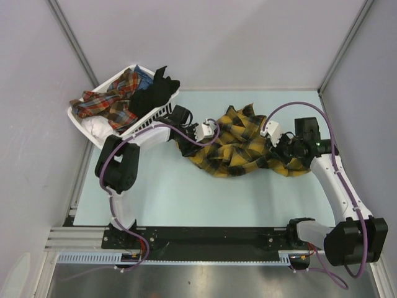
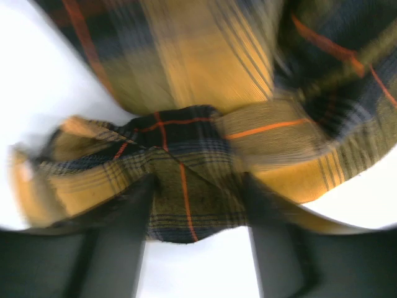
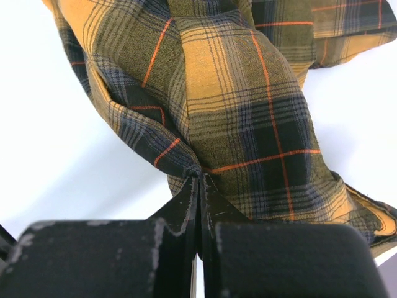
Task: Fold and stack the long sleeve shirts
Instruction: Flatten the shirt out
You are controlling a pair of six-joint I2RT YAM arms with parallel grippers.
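Observation:
A mustard-yellow and black plaid long sleeve shirt [image 1: 242,146] lies crumpled in the middle of the pale table [image 1: 180,192]. My left gripper [image 1: 214,133] is at the shirt's left edge. In the left wrist view it [image 2: 197,189] stands open, with a plaid fold [image 2: 186,205] lying between its wide-set fingers [image 2: 127,236]. My right gripper [image 1: 281,148] is at the shirt's right side. In the right wrist view it [image 3: 200,177] is shut on a bunched fold of the shirt [image 3: 248,124], which hangs from the pinch.
A white slatted basket [image 1: 84,121] stands at the back left, holding a red plaid garment [image 1: 115,99], a black one [image 1: 152,93] and some blue and white cloth. Grey walls close in the table on the left, back and right.

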